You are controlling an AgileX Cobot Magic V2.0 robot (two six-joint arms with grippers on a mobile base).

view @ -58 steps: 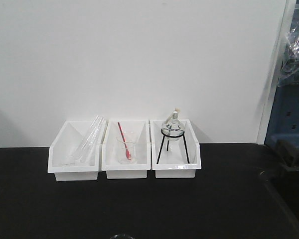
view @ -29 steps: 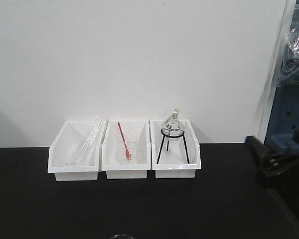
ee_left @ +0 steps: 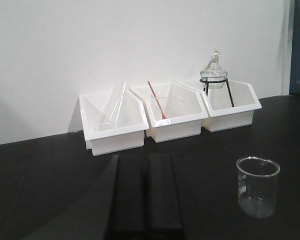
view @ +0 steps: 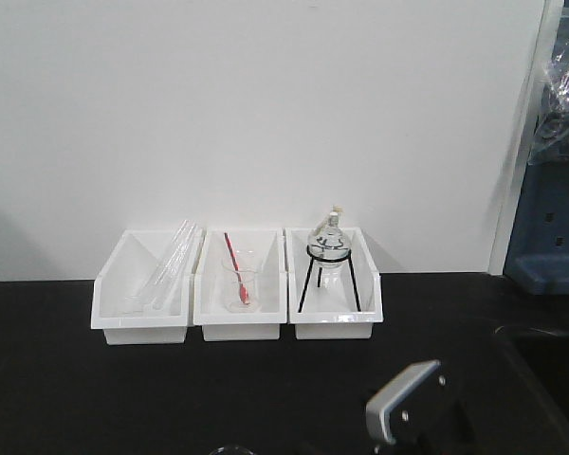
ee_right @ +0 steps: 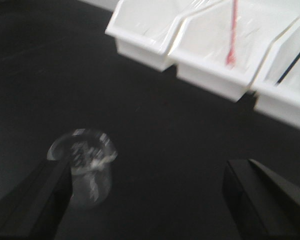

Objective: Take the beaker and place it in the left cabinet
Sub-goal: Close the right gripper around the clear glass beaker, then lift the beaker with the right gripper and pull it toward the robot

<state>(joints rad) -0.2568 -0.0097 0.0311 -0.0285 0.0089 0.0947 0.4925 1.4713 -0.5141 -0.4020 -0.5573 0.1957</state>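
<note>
In the front view, three white bins (view: 237, 318) sit in a row by the wall, out of the way. Only the rim of the beaker (view: 232, 450) peeks in at the bottom edge. A grey bit of the right arm (view: 410, 408) pokes up near it.

In the left wrist view, the beaker (ee_left: 258, 187) stands upright and alone on the black counter (ee_left: 50, 165), easy to reach. The left fingers (ee_left: 162, 200) are pressed together and hold nothing.

In the right wrist view, the right fingers (ee_right: 35, 200) are spread wide and empty, so the blurry beaker (ee_right: 85, 170) can fit between them. It sits just beside one finger. The left cabinet is in sight.
</note>
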